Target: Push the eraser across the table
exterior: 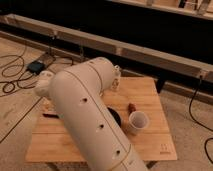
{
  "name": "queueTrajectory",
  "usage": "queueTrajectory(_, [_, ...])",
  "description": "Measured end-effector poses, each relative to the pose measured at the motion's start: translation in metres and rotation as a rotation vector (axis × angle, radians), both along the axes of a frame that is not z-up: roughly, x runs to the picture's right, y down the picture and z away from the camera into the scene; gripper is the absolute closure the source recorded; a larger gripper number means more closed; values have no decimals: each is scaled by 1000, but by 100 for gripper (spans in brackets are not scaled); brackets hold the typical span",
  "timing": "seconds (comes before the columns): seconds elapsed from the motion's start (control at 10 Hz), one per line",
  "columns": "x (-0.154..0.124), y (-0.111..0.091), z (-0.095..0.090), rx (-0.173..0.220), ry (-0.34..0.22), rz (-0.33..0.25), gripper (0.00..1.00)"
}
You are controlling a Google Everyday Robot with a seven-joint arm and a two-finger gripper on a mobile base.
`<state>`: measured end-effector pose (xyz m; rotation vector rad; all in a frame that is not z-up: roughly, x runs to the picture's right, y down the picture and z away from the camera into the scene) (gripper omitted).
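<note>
The table (150, 92) has a light slatted wooden top. My large white arm (85, 115) rises from the bottom centre, bends over the table and reaches to the left. My gripper (46, 100) hangs at the table's left edge, mostly hidden by the wrist. A small flat dark block with a reddish face, the eraser (50, 114), lies just below the gripper near the left edge. I cannot tell whether they touch.
A paper cup (138, 121) stands right of centre, with a small reddish-brown lump (132, 107) behind it. A black bowl (114, 117) is partly hidden by the arm. Cables and a black box (37, 65) lie on the floor to the left. A long metal rail (150, 52) runs behind the table.
</note>
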<state>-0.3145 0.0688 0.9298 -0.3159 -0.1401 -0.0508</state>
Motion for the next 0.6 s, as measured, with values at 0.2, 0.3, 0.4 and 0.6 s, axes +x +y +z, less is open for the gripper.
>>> queueTrajectory(0.2, [3, 13, -7, -12, 9, 6, 20])
queueTrajectory(0.3, [3, 17, -10, -16, 10, 5, 20])
queueTrajectory(0.4, [2, 23, -13, -22, 10, 2, 20])
queueTrajectory(0.6, [-1, 35, -21, -32, 8, -4, 20])
